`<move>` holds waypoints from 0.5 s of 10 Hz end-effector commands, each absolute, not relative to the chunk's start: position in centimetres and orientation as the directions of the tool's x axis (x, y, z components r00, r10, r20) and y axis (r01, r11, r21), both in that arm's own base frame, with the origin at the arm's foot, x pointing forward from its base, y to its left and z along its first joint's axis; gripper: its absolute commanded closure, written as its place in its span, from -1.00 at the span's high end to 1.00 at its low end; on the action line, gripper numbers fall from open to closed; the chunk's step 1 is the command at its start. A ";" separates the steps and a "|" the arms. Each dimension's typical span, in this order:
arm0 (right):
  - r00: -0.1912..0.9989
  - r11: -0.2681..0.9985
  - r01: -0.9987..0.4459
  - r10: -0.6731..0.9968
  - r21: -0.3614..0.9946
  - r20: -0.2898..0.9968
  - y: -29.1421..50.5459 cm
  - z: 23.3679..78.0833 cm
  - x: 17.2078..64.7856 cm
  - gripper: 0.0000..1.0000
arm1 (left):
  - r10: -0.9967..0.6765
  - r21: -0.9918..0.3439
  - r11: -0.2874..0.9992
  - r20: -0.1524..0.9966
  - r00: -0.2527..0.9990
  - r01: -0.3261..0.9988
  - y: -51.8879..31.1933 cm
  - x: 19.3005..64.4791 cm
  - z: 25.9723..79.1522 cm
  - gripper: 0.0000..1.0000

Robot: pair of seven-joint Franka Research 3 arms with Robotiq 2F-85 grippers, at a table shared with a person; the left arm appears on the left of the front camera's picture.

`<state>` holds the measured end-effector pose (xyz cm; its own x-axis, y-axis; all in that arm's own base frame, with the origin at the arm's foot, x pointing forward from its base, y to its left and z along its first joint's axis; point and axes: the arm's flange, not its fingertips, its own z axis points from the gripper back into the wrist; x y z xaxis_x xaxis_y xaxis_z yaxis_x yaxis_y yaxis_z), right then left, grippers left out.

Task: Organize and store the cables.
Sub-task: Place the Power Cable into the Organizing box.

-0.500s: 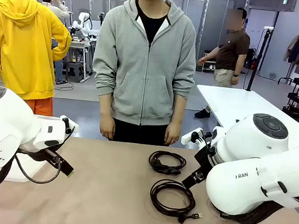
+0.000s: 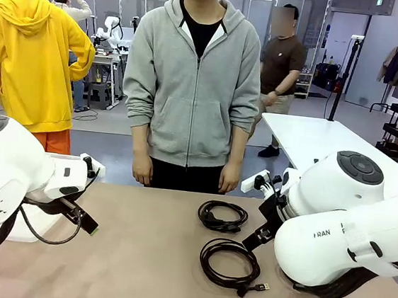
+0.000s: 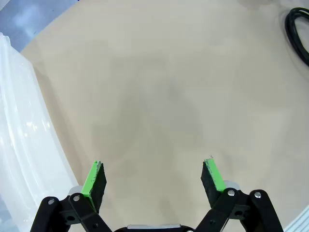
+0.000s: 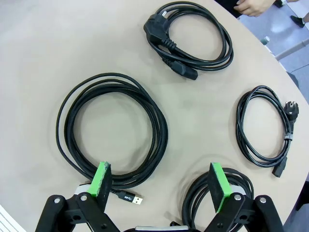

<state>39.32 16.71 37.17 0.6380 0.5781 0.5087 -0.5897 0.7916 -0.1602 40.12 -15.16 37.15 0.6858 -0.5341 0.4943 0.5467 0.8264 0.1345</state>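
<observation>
A tan table (image 2: 135,277) is viewed from the robot's side. A person in a grey hoodie (image 2: 195,84) stands at its far edge with arms hanging down.

At the left, a clear plastic bin (image 3: 19,121) is seen at the table's edge in the left wrist view. Just right of it, the left gripper (image 2: 92,228) is held low over bare tabletop, well apart from any cord. Its green pads (image 3: 94,176) are spread wide with nothing between them.

Right of centre, the cables (image 2: 204,258) lie as flat round coils. A power-cord coil (image 2: 223,226) is placed farther off, and a USB coil (image 4: 161,130) nearer. Two more are shown in the right wrist view: a small coil with a round plug (image 4: 240,121), and a fourth coil (image 4: 198,193) partly hidden beneath one finger.

At the right, the right gripper (image 2: 252,240) is poised above the near edge of the USB coil. Its jaws are fully released and nothing is gripped.

Set against the picture from a moment earlier, no arm and no coil has been moved. Only a bystander (image 2: 283,58) far behind the table has stepped to the left. From this it is judged that the storing has not yet begun: every coil is out on the table, none is in the bin, and the USB coil appears to be the likeliest first pick.
</observation>
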 end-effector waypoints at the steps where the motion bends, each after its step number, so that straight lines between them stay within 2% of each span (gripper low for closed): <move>1: 0.639 0.793 -0.589 0.576 -0.159 0.509 16.7 37.2 39.3 1.00 | -0.533 0.134 0.827 0.495 0.687 0.546 -15.1 40.1 37.2 1.00; 5: 0.639 0.793 -0.589 0.576 -0.159 0.509 16.7 37.2 39.3 1.00 | -0.533 0.134 0.827 0.495 0.687 0.546 -15.1 40.1 37.2 1.00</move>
